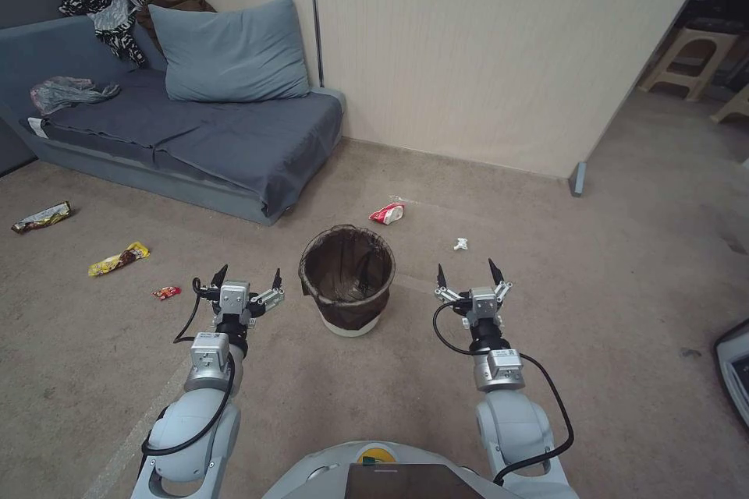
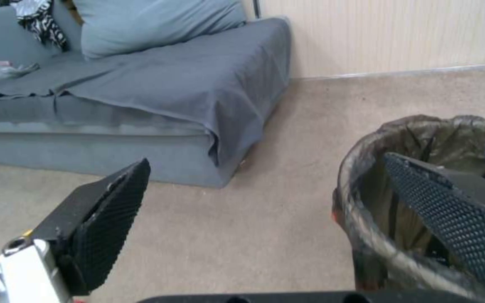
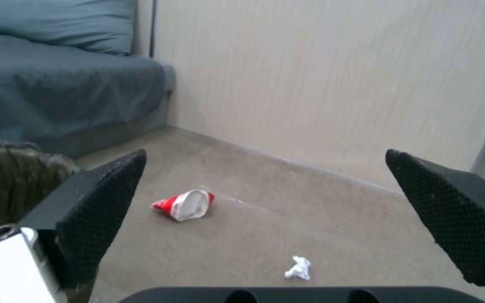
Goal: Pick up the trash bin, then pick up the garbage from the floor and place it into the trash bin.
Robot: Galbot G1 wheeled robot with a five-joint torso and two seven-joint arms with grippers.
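Standing between claws (image 1: pixel 246 277): trash bin (image 1: pixel 347 281)

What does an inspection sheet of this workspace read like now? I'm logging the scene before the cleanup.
Surface: beige carpet, a few dark stains at the right.
Job's things: trash bin upright between the arms; paper cup and tissue beyond it; yellow wrapper, red wrapper, dark wrapper on the left.
Clutter: clothes and a plastic bag on the sofa.
Grippers: left gripper and right gripper open, empty.
Cables: black, looped at both wrists.
Surroundings: wall, stool.
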